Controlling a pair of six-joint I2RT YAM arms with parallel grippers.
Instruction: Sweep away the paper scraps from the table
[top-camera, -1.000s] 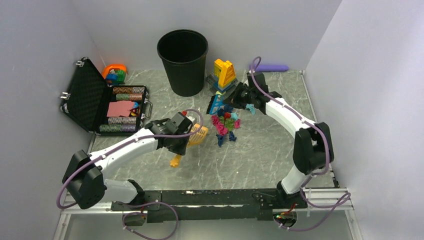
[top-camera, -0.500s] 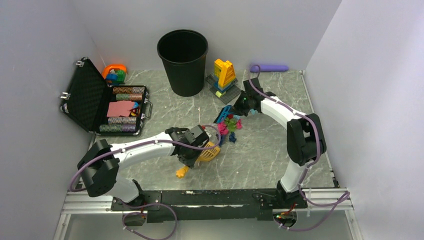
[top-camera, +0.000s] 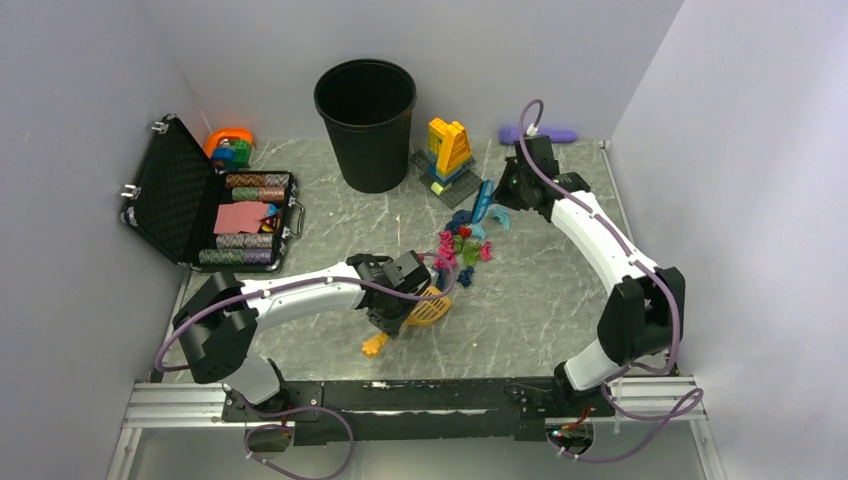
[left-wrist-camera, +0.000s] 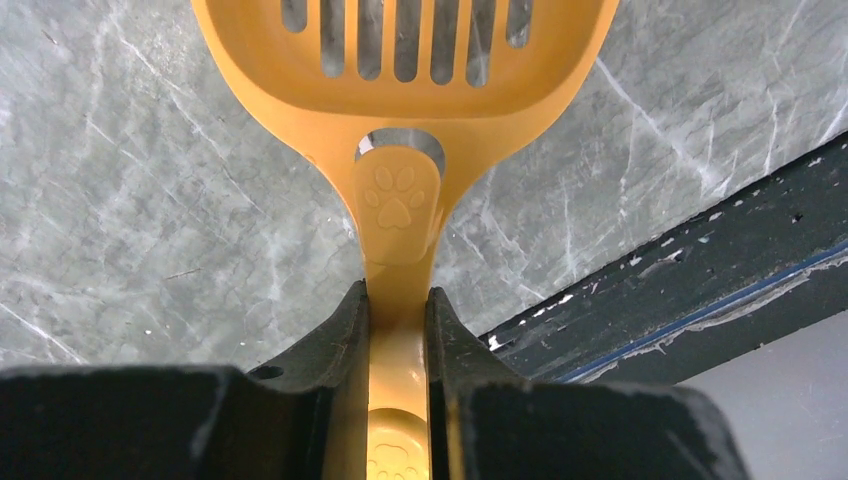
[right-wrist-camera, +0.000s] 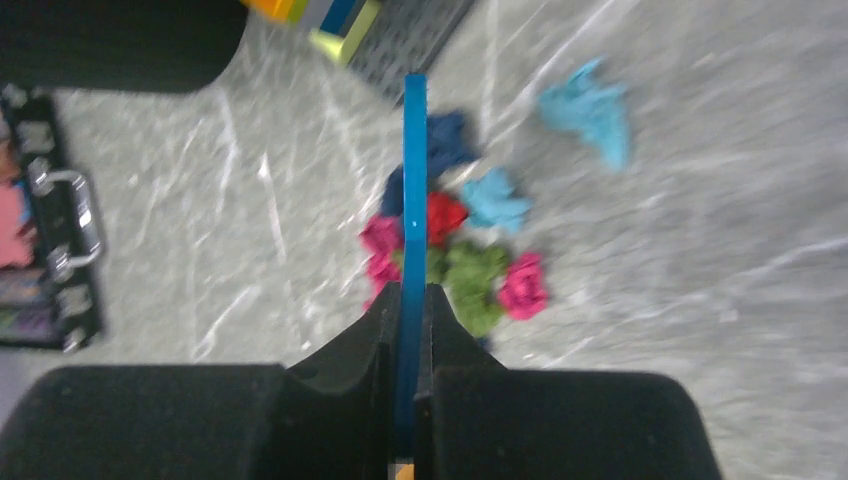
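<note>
The left gripper (left-wrist-camera: 398, 300) is clamped narrowly on the handle of an orange slotted scoop (left-wrist-camera: 400, 70). The right gripper (right-wrist-camera: 412, 305) pinches a thin blue brush (right-wrist-camera: 414, 150) at the far side of the paper scraps (top-camera: 460, 245), which lie clustered mid-way across the table (top-camera: 540, 300) between the two tools. A fast or off-line stroke could scatter wads past the scoop's sides, and one teal scrap (right-wrist-camera: 590, 105) lying apart could be missed. The scoop's front lip is cut off and the brush shows edge-on and blurred, so neither tool's contact with the table is clear.
</note>
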